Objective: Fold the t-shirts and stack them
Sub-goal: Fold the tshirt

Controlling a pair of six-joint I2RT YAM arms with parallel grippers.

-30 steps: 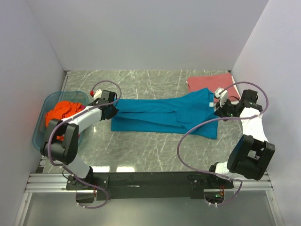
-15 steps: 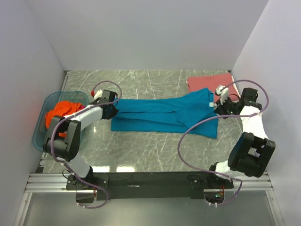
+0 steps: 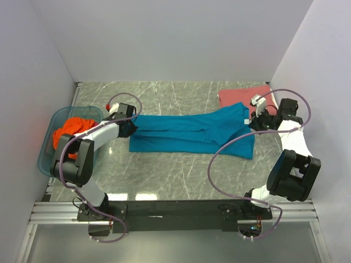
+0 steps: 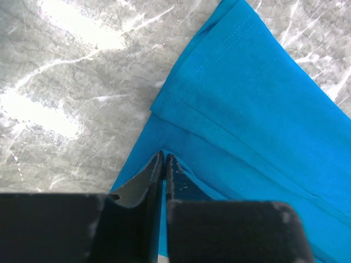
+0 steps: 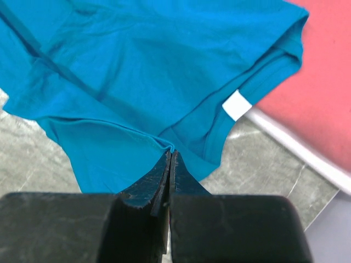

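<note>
The teal t-shirt (image 3: 192, 134) lies stretched flat across the middle of the table, folded lengthwise. My left gripper (image 3: 133, 130) is at its left end; in the left wrist view the fingertips (image 4: 164, 156) pinch a raised fold of the teal cloth (image 4: 258, 109) with only a hairline slit between them. At the shirt's right end, beside the collar, my right gripper (image 3: 253, 125) is shut (image 5: 170, 153) on a puckered edge of the teal cloth (image 5: 137, 66). The dusty red t-shirt (image 3: 244, 94) lies folded at the back right, partly under the teal one. The orange t-shirt (image 3: 71, 130) sits bunched in the tub.
A translucent blue tub (image 3: 46, 150) stands at the far left, close behind my left arm. White walls close the table on three sides. The red t-shirt (image 5: 323, 82) lies just beyond the teal collar with its white label (image 5: 237, 105).
My right gripper has shifted slightly toward the back with the shirt's collar end. The left gripper has stayed nearly still at the shirt's left end.
</note>
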